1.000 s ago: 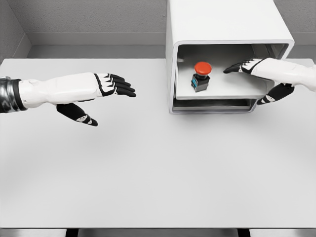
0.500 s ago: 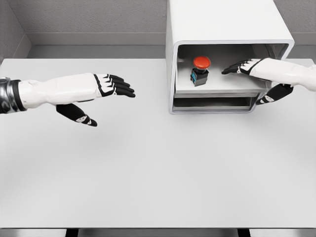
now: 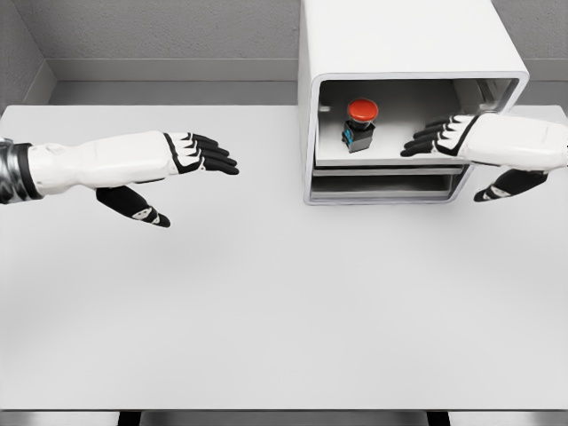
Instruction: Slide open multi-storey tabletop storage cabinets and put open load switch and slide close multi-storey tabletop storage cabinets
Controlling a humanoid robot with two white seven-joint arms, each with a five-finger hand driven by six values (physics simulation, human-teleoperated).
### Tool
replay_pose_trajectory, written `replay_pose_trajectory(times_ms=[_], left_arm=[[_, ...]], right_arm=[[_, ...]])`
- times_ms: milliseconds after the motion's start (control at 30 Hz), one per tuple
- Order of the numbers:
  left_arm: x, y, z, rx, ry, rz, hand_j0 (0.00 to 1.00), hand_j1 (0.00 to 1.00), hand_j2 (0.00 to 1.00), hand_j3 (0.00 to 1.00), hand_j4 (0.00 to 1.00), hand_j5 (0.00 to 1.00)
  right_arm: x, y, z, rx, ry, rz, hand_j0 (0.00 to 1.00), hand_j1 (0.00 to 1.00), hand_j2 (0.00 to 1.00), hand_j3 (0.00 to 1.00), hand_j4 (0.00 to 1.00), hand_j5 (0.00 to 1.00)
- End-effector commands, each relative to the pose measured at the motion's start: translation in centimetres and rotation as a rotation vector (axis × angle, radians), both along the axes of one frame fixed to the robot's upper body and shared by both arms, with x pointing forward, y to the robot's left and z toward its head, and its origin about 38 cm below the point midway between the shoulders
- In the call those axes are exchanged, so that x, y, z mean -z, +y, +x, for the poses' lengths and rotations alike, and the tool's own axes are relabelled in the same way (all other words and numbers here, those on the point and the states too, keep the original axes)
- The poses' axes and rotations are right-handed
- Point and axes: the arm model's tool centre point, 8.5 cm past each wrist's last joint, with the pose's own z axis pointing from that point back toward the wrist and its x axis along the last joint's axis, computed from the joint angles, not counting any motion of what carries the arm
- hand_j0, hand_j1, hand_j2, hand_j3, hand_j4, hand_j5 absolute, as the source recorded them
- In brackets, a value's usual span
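The white storage cabinet (image 3: pixel 399 44) stands at the back right of the table. Its upper drawer tray (image 3: pixel 390 158) sits pushed in, nearly flush with the cabinet front. On the tray rests the load switch (image 3: pixel 359 122), a black and blue body with a red round button on top. My right hand (image 3: pixel 444 138) is open, fingers stretched flat over the tray's right part, thumb hanging below near the cabinet's lower right corner. My left hand (image 3: pixel 191 164) hovers open over the table at the left, far from the cabinet.
The white table (image 3: pixel 284 302) spreads wide in front of the cabinet. A lower slot (image 3: pixel 386 185) of the cabinet shows dark beneath the tray. A grey wall runs along the back.
The drawer tray with the switch has slid back into the cabinet. My right hand has drawn back a little toward the right and front. The left hand barely moved.
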Motion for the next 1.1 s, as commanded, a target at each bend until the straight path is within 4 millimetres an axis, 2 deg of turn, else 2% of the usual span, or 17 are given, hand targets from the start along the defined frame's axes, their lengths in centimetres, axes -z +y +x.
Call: replay_pose_trajectory(times_ms=[0, 100, 367, 567, 1067], left_arm=[[-0.1, 0.0, 0.0, -0.002, 0.004, -0.006, 1.00, 1.00, 1.00, 1.00, 1.00, 1.00], [-0.1, 0.0, 0.0, -0.002, 0.004, -0.007, 1.00, 1.00, 1.00, 1.00, 1.00, 1.00], [-0.1, 0.0, 0.0, -0.001, 0.005, -0.006, 1.00, 1.00, 1.00, 1.00, 1.00, 1.00], [-0.1, 0.0, 0.0, -0.002, 0.004, -0.006, 1.00, 1.00, 1.00, 1.00, 1.00, 1.00], [-0.2, 0.4, 0.0, -0.010, 0.003, 0.002, 1.00, 1.00, 1.00, 1.00, 1.00, 1.00]], right_arm=[[-0.4, 0.1, -0.6, -0.013, -0.004, -0.013, 1.00, 1.00, 1.00, 1.00, 1.00, 1.00], [-0.1, 0.3, -0.7, -0.017, 0.003, -0.012, 1.00, 1.00, 1.00, 1.00, 1.00, 1.00], [2.5, 0.5, -1.1, -0.020, 0.067, -0.018, 1.00, 1.00, 1.00, 1.00, 1.00, 1.00], [4.0, 1.6, -1.0, -0.040, 0.093, -0.005, 1.00, 1.00, 1.00, 1.00, 1.00, 1.00], [5.0, 2.9, -0.2, -0.054, 0.093, 0.013, 1.00, 1.00, 1.00, 1.00, 1.00, 1.00]])
